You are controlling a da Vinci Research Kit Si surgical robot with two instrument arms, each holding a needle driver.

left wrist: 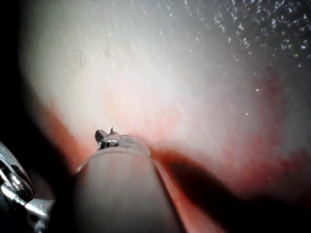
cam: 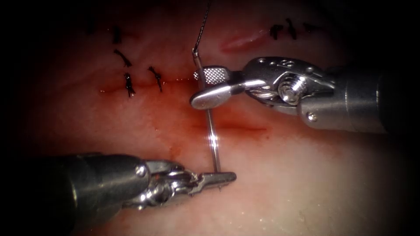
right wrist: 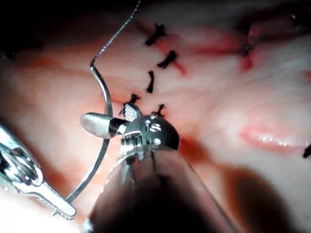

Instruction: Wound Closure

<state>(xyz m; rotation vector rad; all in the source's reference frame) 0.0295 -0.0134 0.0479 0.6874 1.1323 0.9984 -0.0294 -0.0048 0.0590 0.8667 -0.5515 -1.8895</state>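
The curved needle (cam: pixel 213 140) stands free above the tissue (cam: pixel 306 183), across the red cut (cam: pixel 238 127). My left tool (cam: pixel 225 178) is shut on the needle near its pointed end, below the cut. My right tool (cam: pixel 199 87) has its jaws open around the needle's upper part, close to the thread end, without clamping it. The dark thread (cam: pixel 202 26) rises from the needle's tail. In the right wrist view the needle (right wrist: pixel 99 160) passes between the right tool's (right wrist: pixel 108 119) jaws, and the left tool (right wrist: pixel 58 206) grips its end. The left tool's tip (left wrist: pixel 107 135) hovers over pale tissue.
Several dark knotted stitches (cam: pixel 129 85) close the cut's left part, with more stitches (cam: pixel 282 29) at the upper right. Red fluid (cam: pixel 183 126) stains the tissue around the cut. A short pink gash (cam: pixel 240 41) lies above the right tool.
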